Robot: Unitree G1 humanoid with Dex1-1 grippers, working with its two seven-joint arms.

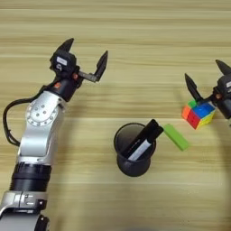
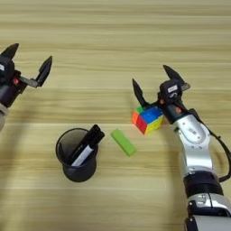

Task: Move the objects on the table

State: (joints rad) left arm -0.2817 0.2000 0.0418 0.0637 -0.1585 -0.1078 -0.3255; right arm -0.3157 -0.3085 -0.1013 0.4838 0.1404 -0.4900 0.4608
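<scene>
1. Light wooden table with horizontal grain stripes (image 1: 135,27) fills both views.
2. Right gripper (image 2: 153,85) – two black fingers spread wide, nothing held; it sits just above and behind the small multicoloured puzzle cube (image 2: 148,119), which looks to touch the gripper body at its right side, though real contact cannot be confirmed.
3. Left gripper (image 1: 85,56) – fingers also wide apart, empty, over bare wood at far left, well apart from every object.
4. Small flat lime-green rectangular block (image 2: 123,142) lies flat on the table between the cube and the black mesh cup (image 2: 77,169), just beside the cube's lower left.
5. The cup holds a slim all-black marker (image 2: 93,134) and a white-barrelled marker (image 2: 82,156), both leaning toward the cup's upper right rim.
6. Handling judgement: the cube is likely light, rigid and smooth plastic – take it across two opposite flat faces, since corners may slip.
7. The block is thin and low, so pinch its long edges; the all-black marker is best taken at the end sticking out.
</scene>
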